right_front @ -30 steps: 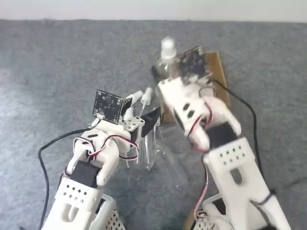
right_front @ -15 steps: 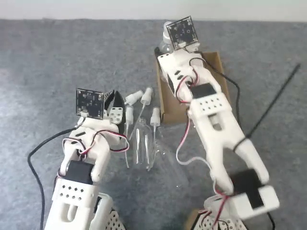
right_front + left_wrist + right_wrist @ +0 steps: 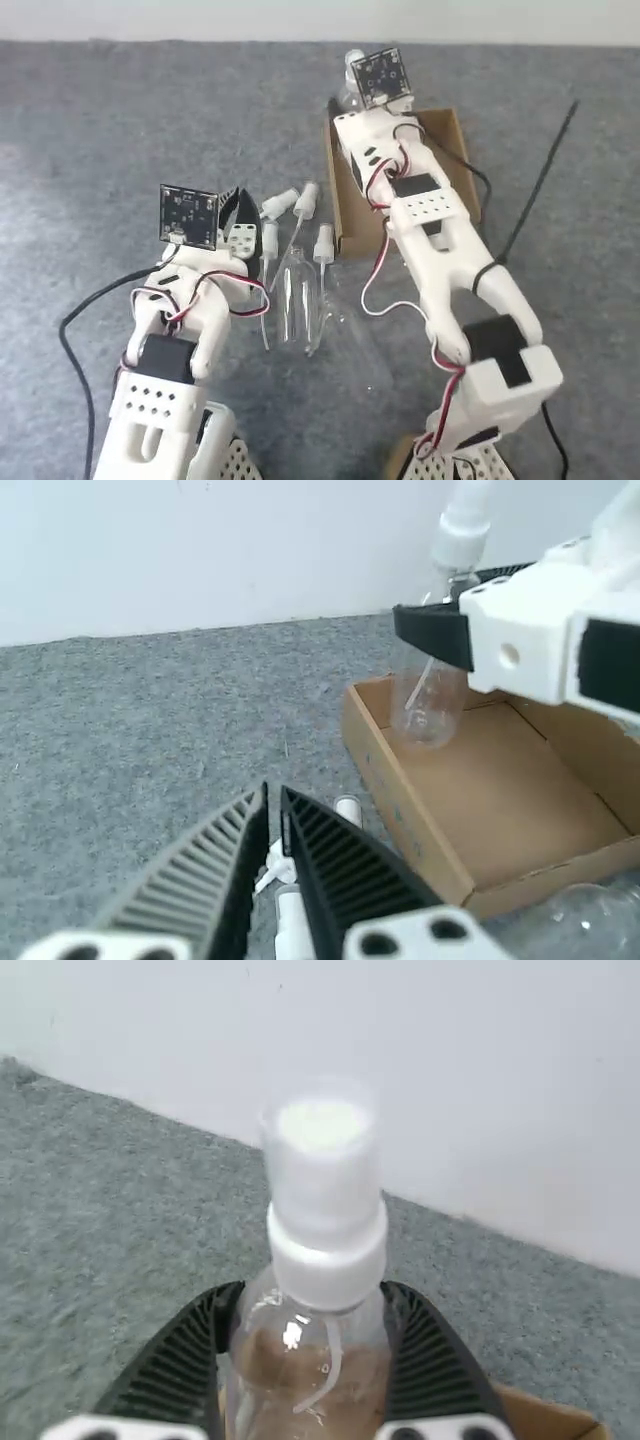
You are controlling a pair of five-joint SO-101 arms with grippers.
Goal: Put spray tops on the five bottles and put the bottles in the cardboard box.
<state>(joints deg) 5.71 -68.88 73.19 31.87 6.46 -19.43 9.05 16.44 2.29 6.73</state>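
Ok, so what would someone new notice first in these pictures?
First, the clear plastic bottle with a white spray top, held upright by the right gripper at the far corner of the brown cardboard box. Then the loose white spray tops and clear empty bottles lying on the grey carpet beside the left gripper, which is shut on nothing.

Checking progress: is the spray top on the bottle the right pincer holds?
On: white spray top caps the bottle in the right pincer.

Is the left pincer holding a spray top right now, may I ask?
No, the left pincer is shut on nothing; spray tops lie loose on the carpet.
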